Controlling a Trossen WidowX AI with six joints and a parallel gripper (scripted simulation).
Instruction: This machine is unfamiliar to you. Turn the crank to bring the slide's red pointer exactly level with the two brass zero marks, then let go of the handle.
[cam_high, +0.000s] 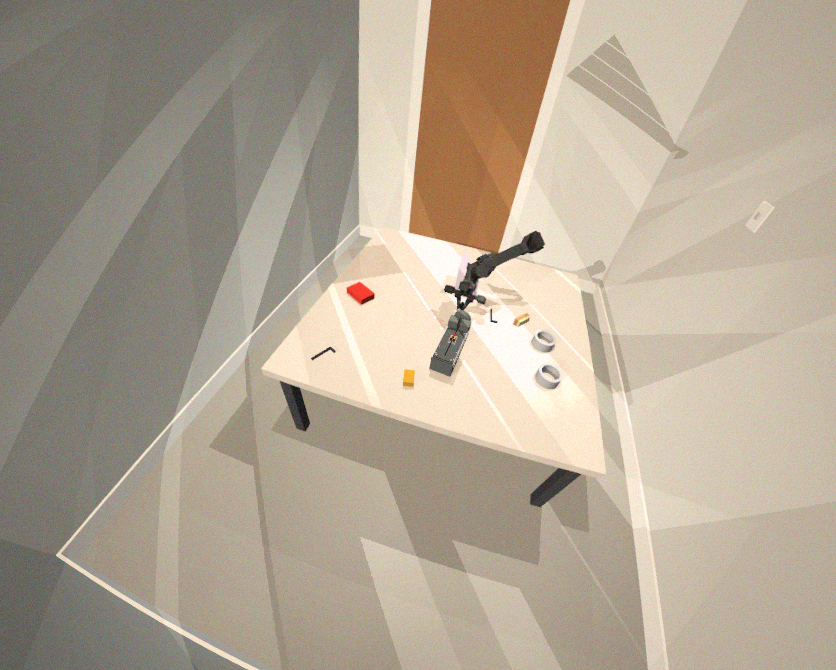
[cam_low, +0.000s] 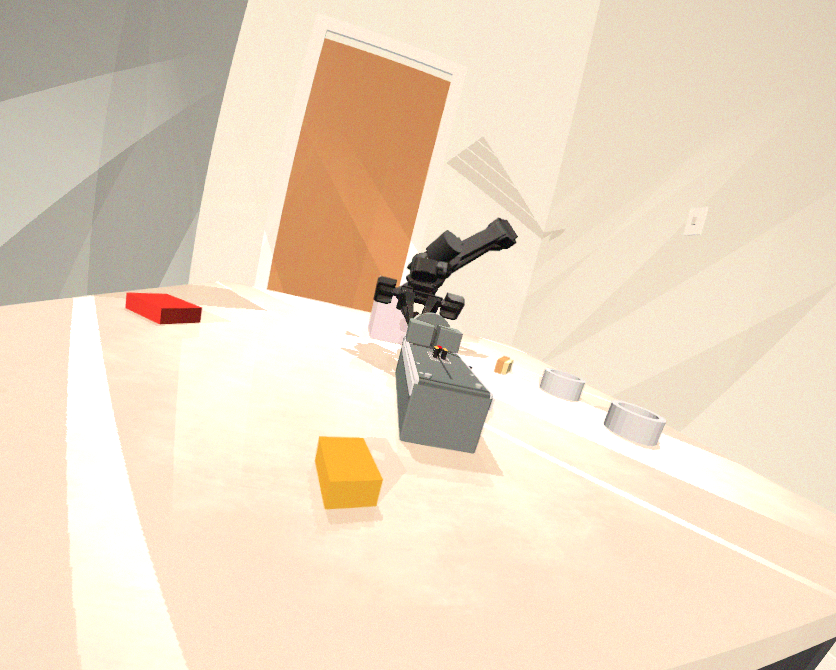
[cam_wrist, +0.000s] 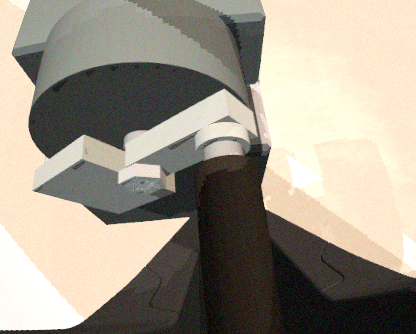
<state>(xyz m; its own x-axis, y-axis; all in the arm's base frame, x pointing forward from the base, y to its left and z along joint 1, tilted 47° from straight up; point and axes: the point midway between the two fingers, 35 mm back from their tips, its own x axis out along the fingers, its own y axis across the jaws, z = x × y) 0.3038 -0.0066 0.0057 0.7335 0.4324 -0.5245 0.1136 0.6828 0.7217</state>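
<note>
The grey machine (cam_high: 446, 359) (cam_low: 443, 418) stands on the table, its round drum (cam_wrist: 140, 75) facing my arm. A pale crank arm (cam_wrist: 187, 127) on the drum carries the dark brown handle (cam_wrist: 235, 260). My gripper (cam_high: 461, 307) (cam_low: 422, 315) (cam_wrist: 227, 223) is shut on the handle, one finger on each side of it. On the machine's top, the red pointer (cam_low: 439, 347) sits by the two small brass marks; it is too small there to tell whether it is exactly level. The pointer and marks are out of the wrist view. The fingertips are partly hidden behind the machine in the exterior view.
A yellow block (cam_high: 408, 377) (cam_low: 348, 471) lies near the machine's front end. A red block (cam_high: 360, 291) (cam_low: 161, 307) is at left. Two grey rings (cam_high: 542, 347) (cam_low: 633, 428) and a tan block (cam_high: 521, 319) (cam_low: 503, 365) are at right. Black angled rods (cam_high: 322, 353) lie on either side.
</note>
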